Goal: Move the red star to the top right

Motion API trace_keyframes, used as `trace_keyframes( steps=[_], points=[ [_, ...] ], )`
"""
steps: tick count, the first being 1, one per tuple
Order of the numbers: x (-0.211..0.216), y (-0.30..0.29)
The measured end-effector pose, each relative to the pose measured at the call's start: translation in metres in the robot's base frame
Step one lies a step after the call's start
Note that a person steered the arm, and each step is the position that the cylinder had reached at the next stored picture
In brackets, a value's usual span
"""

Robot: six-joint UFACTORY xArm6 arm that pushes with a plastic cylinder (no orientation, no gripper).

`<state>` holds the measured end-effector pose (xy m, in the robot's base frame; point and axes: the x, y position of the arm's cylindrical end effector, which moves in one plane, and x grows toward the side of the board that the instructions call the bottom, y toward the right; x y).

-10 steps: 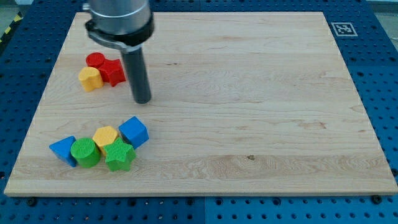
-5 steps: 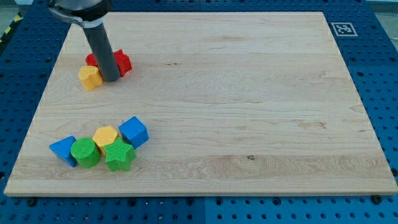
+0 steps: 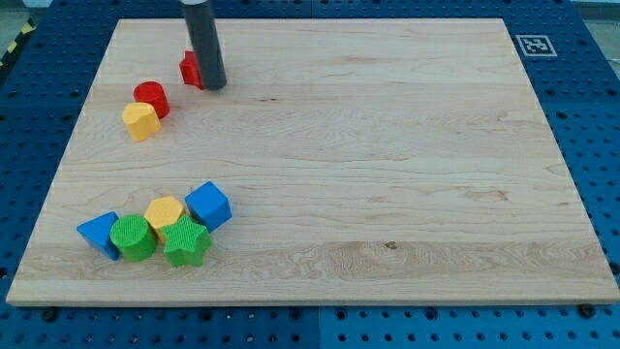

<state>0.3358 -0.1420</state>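
Note:
The red star [image 3: 191, 69] lies near the view's top left of the wooden board, mostly hidden behind my rod. My tip [image 3: 214, 85] rests on the board at the star's right side, touching it. A red cylinder [image 3: 151, 99] and a yellow block [image 3: 141, 121] sit together below and left of the star, apart from it.
A cluster sits at the view's bottom left: a blue triangular block [image 3: 99, 235], a green cylinder [image 3: 133, 238], a yellow hexagonal block [image 3: 165, 212], a green star [image 3: 186, 242] and a blue cube [image 3: 208, 206]. A black-and-white marker [image 3: 532, 45] is at the board's top right corner.
My tip moved from right of the red and yellow group into it, then up and right. The red star slid up and away from the red cylinder and yellow block.

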Motion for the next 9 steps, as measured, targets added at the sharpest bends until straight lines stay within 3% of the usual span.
trace_keyframes(
  steps=[3,5,7,9],
  points=[
    [-0.044,-0.017],
    [-0.03,-0.033],
    [-0.057,-0.081],
    [-0.07,-0.081]
  ],
)
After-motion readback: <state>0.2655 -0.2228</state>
